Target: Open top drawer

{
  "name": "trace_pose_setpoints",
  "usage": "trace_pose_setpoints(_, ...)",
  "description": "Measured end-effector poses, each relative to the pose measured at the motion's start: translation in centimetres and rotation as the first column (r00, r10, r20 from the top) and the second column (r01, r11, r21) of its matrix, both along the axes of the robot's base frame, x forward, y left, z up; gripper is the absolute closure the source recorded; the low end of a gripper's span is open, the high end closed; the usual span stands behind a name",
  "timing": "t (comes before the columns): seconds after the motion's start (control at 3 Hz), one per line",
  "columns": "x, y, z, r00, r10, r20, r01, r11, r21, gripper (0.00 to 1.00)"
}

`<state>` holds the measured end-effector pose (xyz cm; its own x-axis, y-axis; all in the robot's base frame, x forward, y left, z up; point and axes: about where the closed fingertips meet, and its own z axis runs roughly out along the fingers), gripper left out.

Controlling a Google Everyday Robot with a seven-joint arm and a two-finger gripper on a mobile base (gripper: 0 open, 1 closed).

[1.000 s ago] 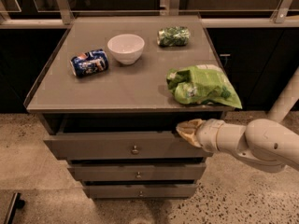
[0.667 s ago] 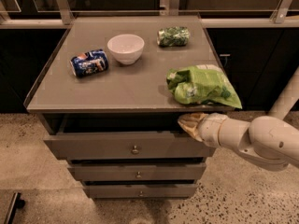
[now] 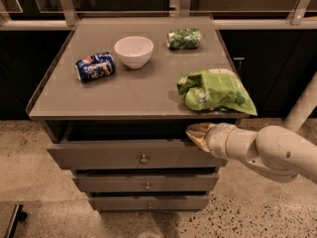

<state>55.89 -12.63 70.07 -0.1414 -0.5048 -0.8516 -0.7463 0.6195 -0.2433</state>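
The top drawer (image 3: 114,156) is the widest of three flat grey fronts, with a small round metal knob (image 3: 143,159) at its centre. It stands pulled out a little, with a dark gap under the cabinet top. My gripper (image 3: 197,134) sits at the right end of the drawer's upper edge, just below the overhanging tabletop, on my white arm (image 3: 267,150) coming in from the right.
On the grey cabinet top (image 3: 124,93) lie a blue can (image 3: 95,67) on its side, a white bowl (image 3: 133,51), a dark green can (image 3: 184,38) and a green chip bag (image 3: 214,91) overhanging the front right edge. Two narrower drawers (image 3: 146,183) sit below.
My gripper has barely moved along the drawer's upper edge. The drawer front looks about the same.
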Motion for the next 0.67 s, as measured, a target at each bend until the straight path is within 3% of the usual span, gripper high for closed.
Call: trace_pose_setpoints(0.67,1.8,0.2,-2.1,0.999,-0.04,-0.019,0.039,0.998,-0.058,1.0)
